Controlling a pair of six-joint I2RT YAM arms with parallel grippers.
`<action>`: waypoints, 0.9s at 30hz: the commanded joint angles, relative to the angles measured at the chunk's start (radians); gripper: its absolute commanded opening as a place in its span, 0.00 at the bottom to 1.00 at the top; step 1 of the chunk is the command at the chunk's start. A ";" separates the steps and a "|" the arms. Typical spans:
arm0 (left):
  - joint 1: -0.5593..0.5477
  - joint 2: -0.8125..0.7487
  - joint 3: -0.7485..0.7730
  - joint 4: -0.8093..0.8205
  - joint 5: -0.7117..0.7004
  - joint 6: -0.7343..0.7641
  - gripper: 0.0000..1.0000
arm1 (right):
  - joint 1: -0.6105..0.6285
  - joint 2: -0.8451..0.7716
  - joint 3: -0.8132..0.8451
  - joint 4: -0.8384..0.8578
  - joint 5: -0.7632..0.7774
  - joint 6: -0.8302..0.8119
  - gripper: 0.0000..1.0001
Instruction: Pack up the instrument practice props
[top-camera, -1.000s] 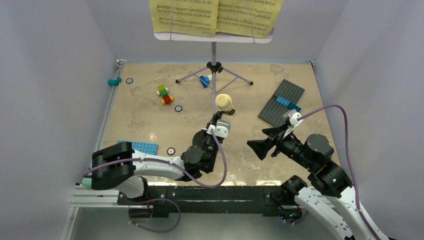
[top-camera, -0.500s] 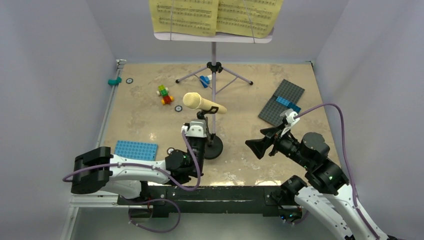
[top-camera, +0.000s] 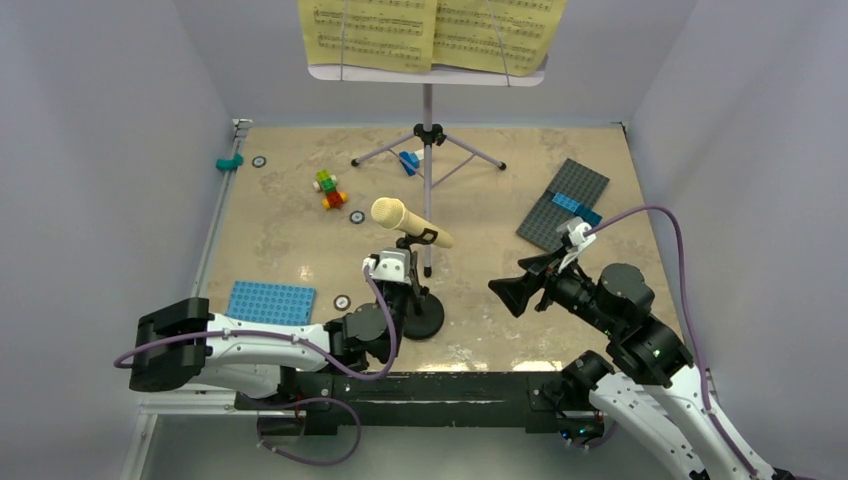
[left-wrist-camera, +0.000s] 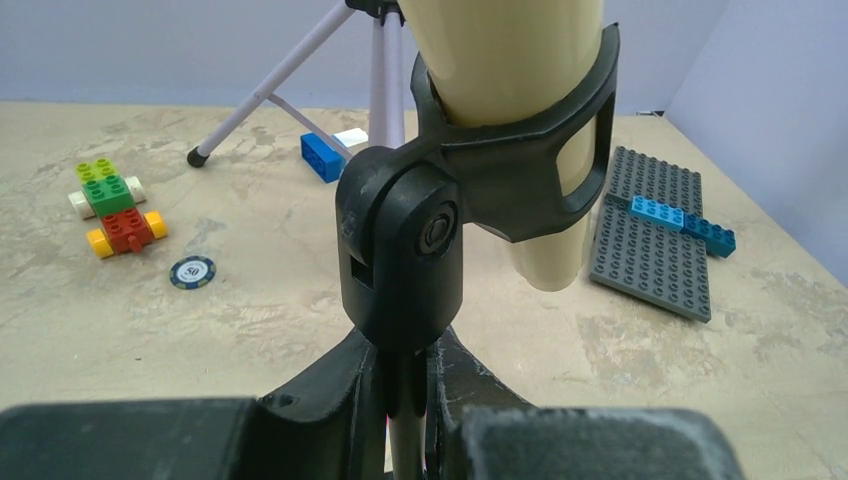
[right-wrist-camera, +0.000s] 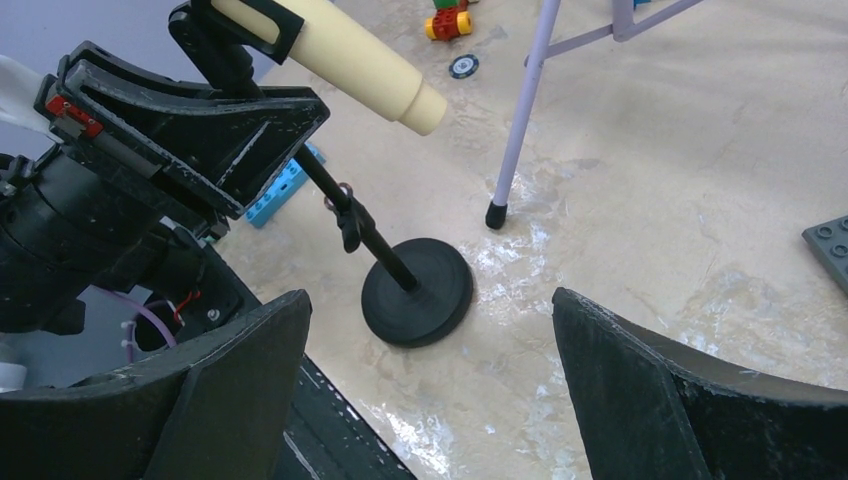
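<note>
Cream toy microphone (top-camera: 410, 222) head far-left, left fingers (left-wrist-camera: 322, 396) pinching mic stand (top-camera: 424, 317), right fingers (right-wrist-camera: 240, 390) spread

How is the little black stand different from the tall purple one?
The black mic stand has a round flat base; the tall music stand spreads tripod legs. The mic stand carries a cream microphone, the music stand yellow sheet pages. The left gripper grips the mic stand's pole; nothing touches the music stand. Both hold something up.

— Left arm (top-camera: 265, 340)?
— Stretched toward centre; left gripper (top-camera: 410, 292) clamped on the mic stand (top-camera: 426, 318) stem.
— Right arm (top-camera: 640, 340)?
— Bent, raised; right gripper (top-camera: 517, 293) spread wide, holding nothing, aimed leftward.
</note>
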 joint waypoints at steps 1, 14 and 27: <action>-0.004 0.027 0.005 0.051 0.029 -0.073 0.00 | 0.004 0.011 -0.003 0.035 0.008 0.005 0.95; -0.011 -0.060 0.034 -0.264 0.126 -0.243 0.58 | 0.004 0.012 0.005 0.004 0.009 -0.020 0.96; -0.009 -0.385 -0.084 -0.477 0.456 -0.341 0.73 | 0.004 0.002 -0.002 -0.043 -0.064 -0.045 0.97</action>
